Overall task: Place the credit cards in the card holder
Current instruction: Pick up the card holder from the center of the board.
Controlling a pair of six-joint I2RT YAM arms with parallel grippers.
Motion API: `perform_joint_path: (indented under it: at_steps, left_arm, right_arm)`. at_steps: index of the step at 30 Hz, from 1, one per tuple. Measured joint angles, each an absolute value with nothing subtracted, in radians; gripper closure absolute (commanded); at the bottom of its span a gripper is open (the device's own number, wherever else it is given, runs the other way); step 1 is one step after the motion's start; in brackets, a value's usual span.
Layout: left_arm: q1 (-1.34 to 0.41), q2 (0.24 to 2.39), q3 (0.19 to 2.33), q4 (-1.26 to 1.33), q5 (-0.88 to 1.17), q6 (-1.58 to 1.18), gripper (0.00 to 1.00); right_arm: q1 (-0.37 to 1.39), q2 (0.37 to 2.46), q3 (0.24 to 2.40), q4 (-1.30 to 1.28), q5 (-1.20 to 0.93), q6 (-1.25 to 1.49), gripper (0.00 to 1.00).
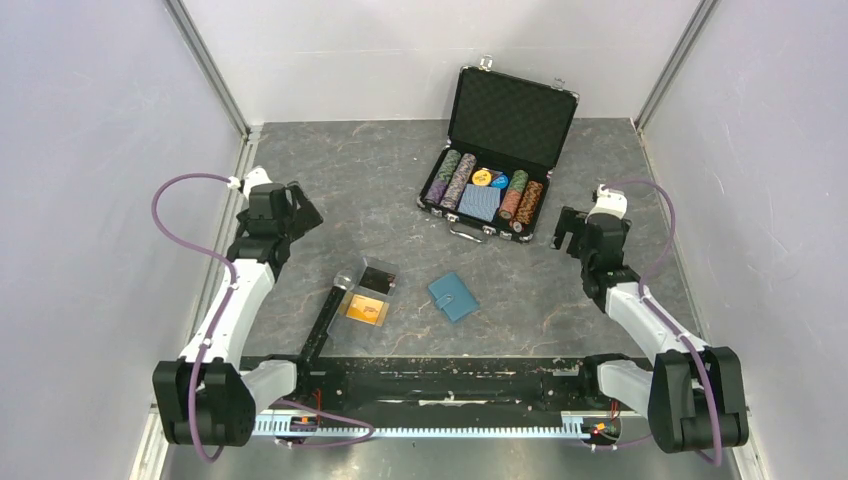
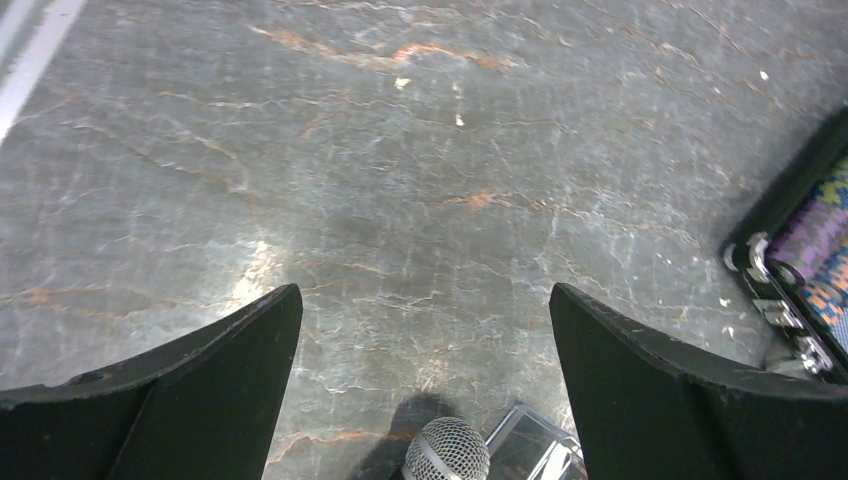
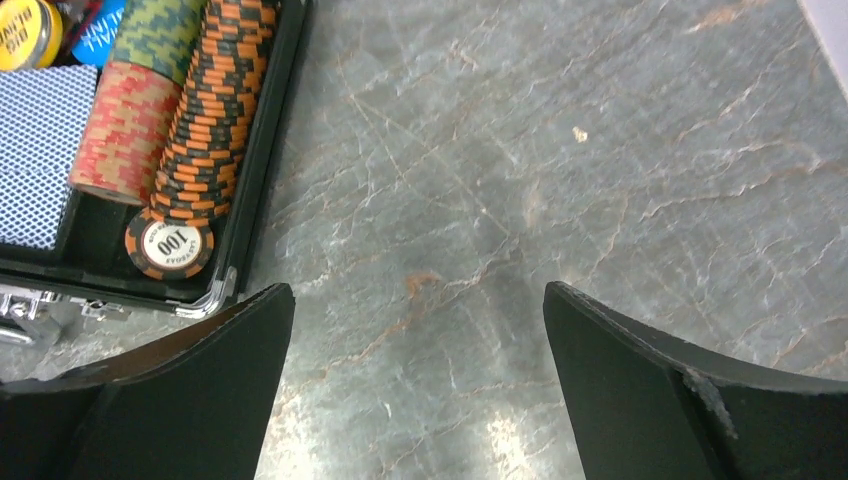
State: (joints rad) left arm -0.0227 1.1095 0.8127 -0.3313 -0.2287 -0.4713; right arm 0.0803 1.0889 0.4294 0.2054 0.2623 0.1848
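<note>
Spreading across the top view, the dark marbled tabletop carries everything. The left arm reaches up the left side and the right arm up the right. The left jaws and the right jaws both stand wide apart, gripping nothing, over bare tabletop. An open black case of poker chips sits at upper centre, near the right jaws. A microphone lies at lower centre-left. The teal card holder lies closed at lower centre, between the arms and well apart from both jaws. The credit cards, an orange one showing, lie just left of it beside the microphone, below and right of the left jaws.
</note>
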Motion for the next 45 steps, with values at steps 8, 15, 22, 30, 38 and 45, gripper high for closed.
perform_joint_path:
  at_steps: [8,15,22,30,38,45]
  left_arm:
    - [-0.023,1.106,0.88,-0.397,-0.319,-0.487,0.0]
    - [-0.022,1.131,0.997,-0.465,-0.153,-0.436,0.0]
    - [-0.037,1.259,1.037,-0.508,0.09,-0.443,0.0]
    - [-0.308,1.312,1.014,-0.485,0.217,-0.553,0.0]
    - [-0.574,1.385,0.997,-0.382,0.274,-0.73,0.0]
    - [-0.672,1.444,0.963,-0.352,0.293,-0.83,0.19]
  right_arm:
    - [0.08,1.1,0.535,0.024,0.145,0.238,0.02]
    - [0.08,1.08,0.535,-0.025,0.022,0.252,0.02]
    - [0.08,1.083,0.535,-0.052,-0.162,0.251,0.02]
    - [0.094,1.132,0.535,-0.049,-0.349,0.255,0.02]
    - [0.219,1.227,0.535,-0.023,-0.468,0.298,0.01]
    - [0.326,1.34,0.537,0.052,-0.54,0.374,0.09]
